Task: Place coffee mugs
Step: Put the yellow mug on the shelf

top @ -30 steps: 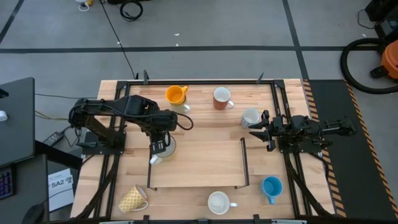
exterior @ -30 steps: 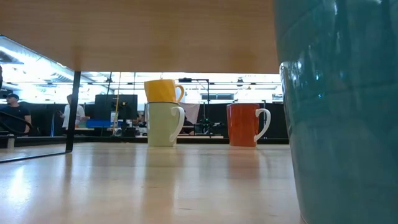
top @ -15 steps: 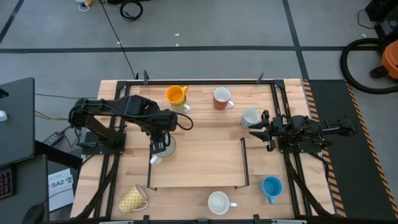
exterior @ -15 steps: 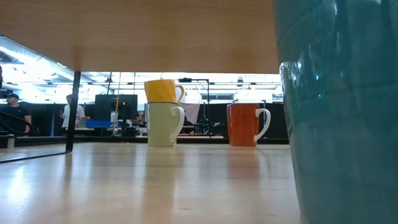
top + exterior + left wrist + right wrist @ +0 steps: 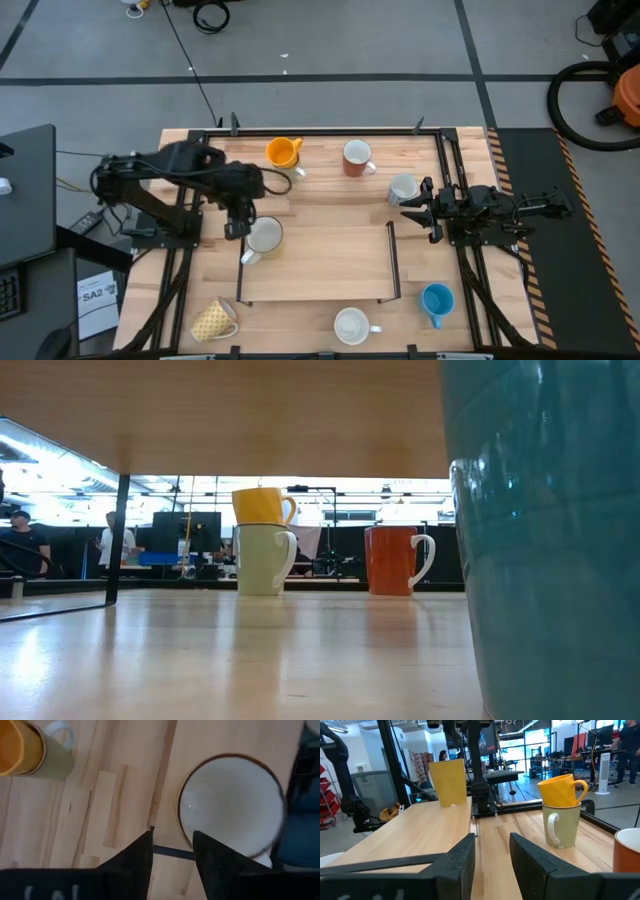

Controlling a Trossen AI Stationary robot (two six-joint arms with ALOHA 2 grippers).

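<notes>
Wooden tabletop at the near edge holds a yellow patterned mug point(image 5: 214, 320), a white mug point(image 5: 353, 325) and a blue mug point(image 5: 436, 299). Mid-table, the left gripper point(image 5: 238, 222) has lifted back off a yellow mug point(image 5: 264, 235), fingers parted and empty, so 1 mug looks placed. Farther off, the right gripper point(image 5: 420, 207) waits, part open and empty.

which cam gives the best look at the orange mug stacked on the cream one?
Right wrist view: the orange mug sits tilted in the cream mug, both in side profile with handles visible. Low view shows the stack smaller and farther off. High view shows only its top. Left wrist view catches it cropped at the picture's corner.
</notes>
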